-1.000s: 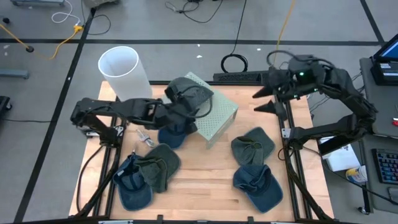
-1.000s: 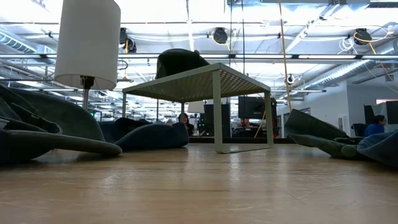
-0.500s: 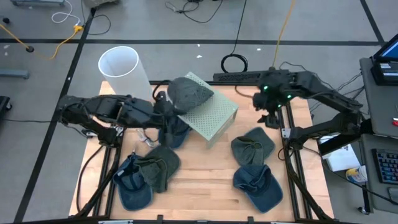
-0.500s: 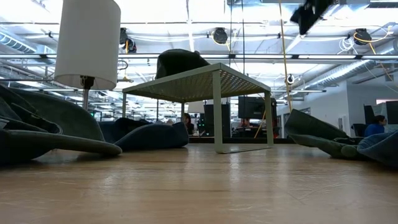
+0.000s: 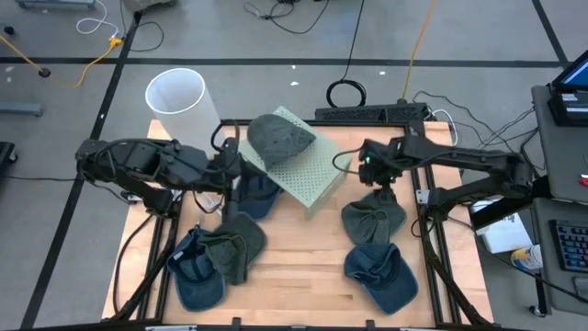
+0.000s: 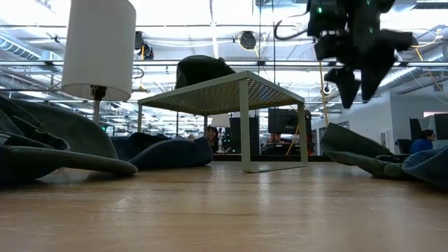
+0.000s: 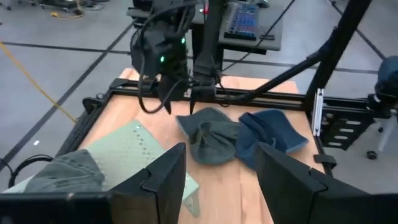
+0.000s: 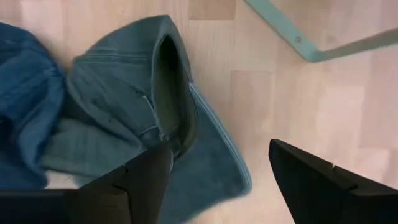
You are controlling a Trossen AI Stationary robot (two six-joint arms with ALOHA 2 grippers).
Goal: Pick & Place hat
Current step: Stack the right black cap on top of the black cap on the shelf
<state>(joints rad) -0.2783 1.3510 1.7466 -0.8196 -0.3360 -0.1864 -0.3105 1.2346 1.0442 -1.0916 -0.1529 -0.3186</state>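
Left gripper [image 5: 226,164] beside the perforated green stand [image 5: 317,170], fingers spread, nothing between them. On top of that stand — a grey-green cap [image 5: 278,135], just beyond the fingertips. Further right, right gripper [image 5: 378,176] pointing down, fingers parted, empty, hanging directly over a grey-green hat [image 8: 146,118] on the wooden table [image 5: 303,257] — hat beneath the fingers, not touched. Just beside it, a blue cap [image 5: 381,274].
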